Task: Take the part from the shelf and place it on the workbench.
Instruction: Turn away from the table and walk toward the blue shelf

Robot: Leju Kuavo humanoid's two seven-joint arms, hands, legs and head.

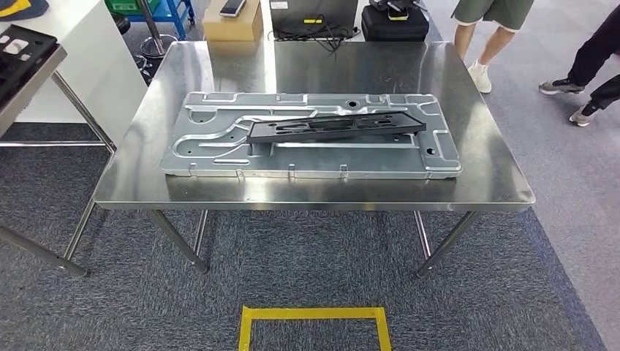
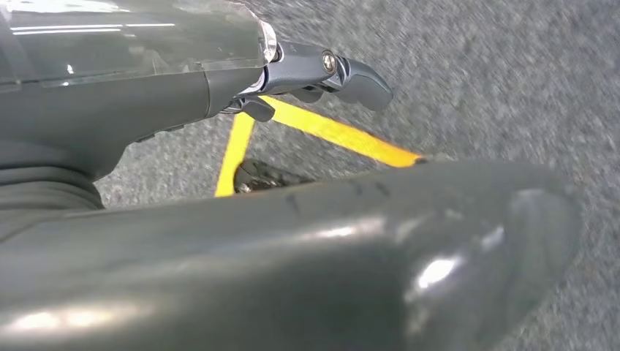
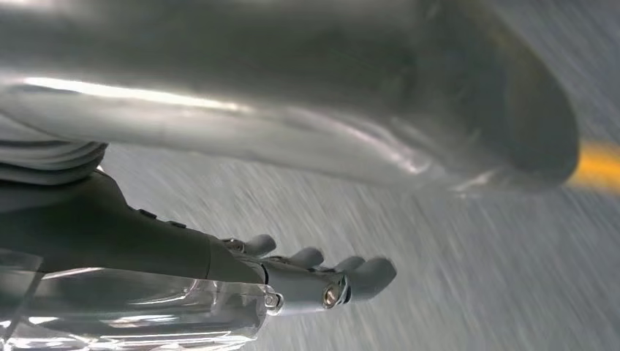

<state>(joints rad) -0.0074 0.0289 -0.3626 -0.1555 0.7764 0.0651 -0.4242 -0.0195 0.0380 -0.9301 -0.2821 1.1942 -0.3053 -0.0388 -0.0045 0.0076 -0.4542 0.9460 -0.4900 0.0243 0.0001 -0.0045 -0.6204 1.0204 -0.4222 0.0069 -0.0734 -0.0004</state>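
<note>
You have the workbench square ahead, its near edge running straight across and its rounded corners free. On it lies a large stamped metal panel, parallel to the near edge and set just back from it, with bare steel left on both sides and behind. The part, a long black bracket, lies on top of the panel, slightly slanted, its right end a little farther from you.

Your left hand hangs over the carpet with its fingers extended and nothing in them. Your right hand also hangs over the carpet, fingers stretched out together, holding nothing.

Below the bench the grey carpet is open between the legs, and a yellow tape box marks the floor just in front of you. A second table stands to the left, near the bench's corner. Beyond the far edge sit a cardboard box and a black case. Two people's legs show at the far right, on the smooth grey floor.
</note>
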